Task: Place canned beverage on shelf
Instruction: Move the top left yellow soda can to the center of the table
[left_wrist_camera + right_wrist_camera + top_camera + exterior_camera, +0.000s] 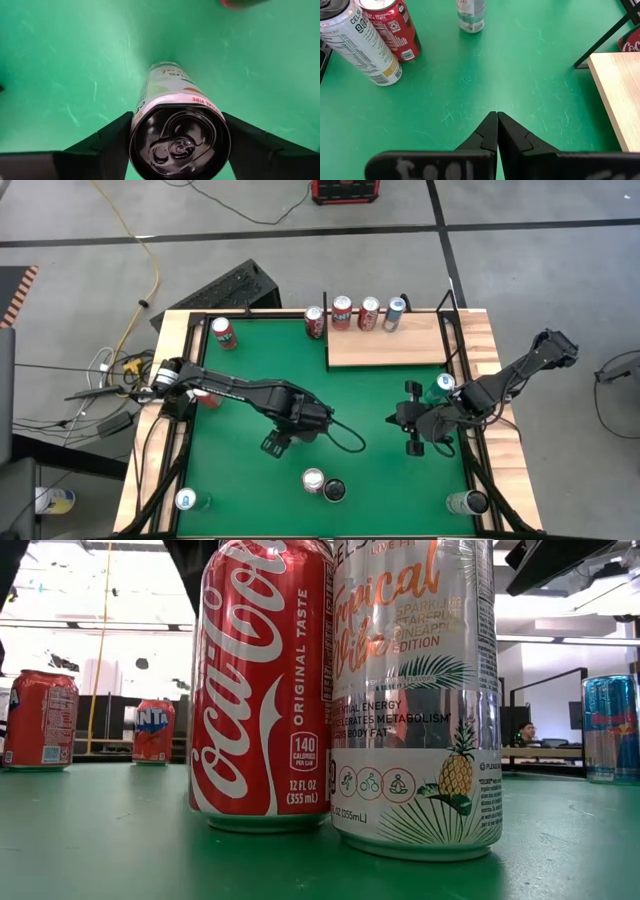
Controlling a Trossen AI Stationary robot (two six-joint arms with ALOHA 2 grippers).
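Slim can [177, 127] | between left gripper [175, 145] fingers | upright on table [60, 60]

Dark jointed arms [240, 390], black cables

The left claw [277, 443] sits mid-counter [250, 490] around an upright can [175, 125], with two touching cans [323, 485] just beside it toward the near edge. The right claw [415, 442] is well apart to its right, pressed closed, one can [444, 385] close by at the counter's right rail. The shelf [385, 345] lies beyond the right claw at the far edge, three cans [355, 313] lined along its back.
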